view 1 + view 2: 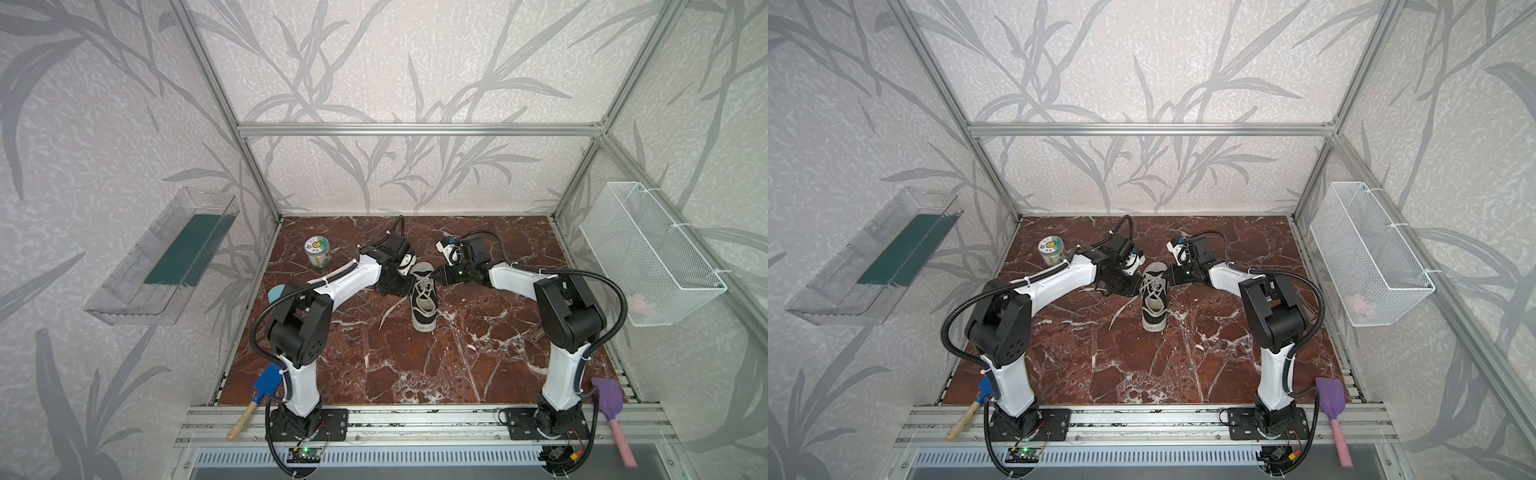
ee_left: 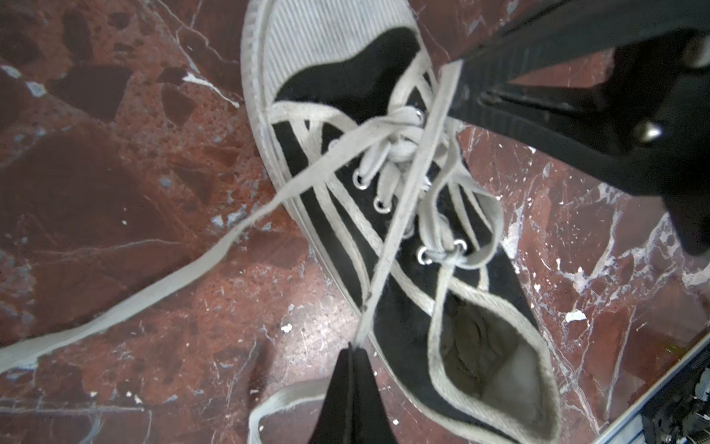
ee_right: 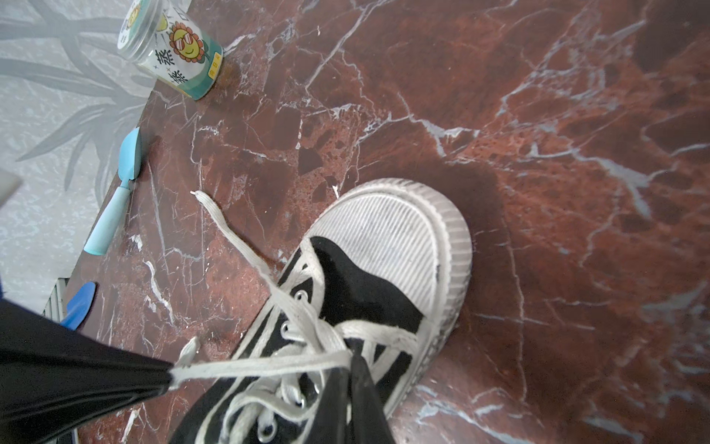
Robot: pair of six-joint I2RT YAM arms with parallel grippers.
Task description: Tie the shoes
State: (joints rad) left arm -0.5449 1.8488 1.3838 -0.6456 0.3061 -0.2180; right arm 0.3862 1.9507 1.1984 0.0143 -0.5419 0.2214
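Well to the left of the shoe (image 1: 424,299) stands a printed jar (image 1: 318,252), which has no part in the work. Nearer, also left of the shoe, one loose lace end (image 2: 153,292) lies slack on the tabletop (image 1: 415,374). Just left of the shoe, the left claw (image 2: 351,355) is clenched on a white lace strand (image 2: 407,200). The shoe lies in the middle of the tabletop, toe away from the robot. The strand runs tight across its eyelets (image 2: 378,203) to the right claw (image 3: 351,365), just right of the shoe, which pinches the same strand.

No bow is visible. The laces bunch at the middle eyelets, perhaps a first knot, but the view is too blurred to be sure. I judge the task is at an early part: the loops and final tightening are left.
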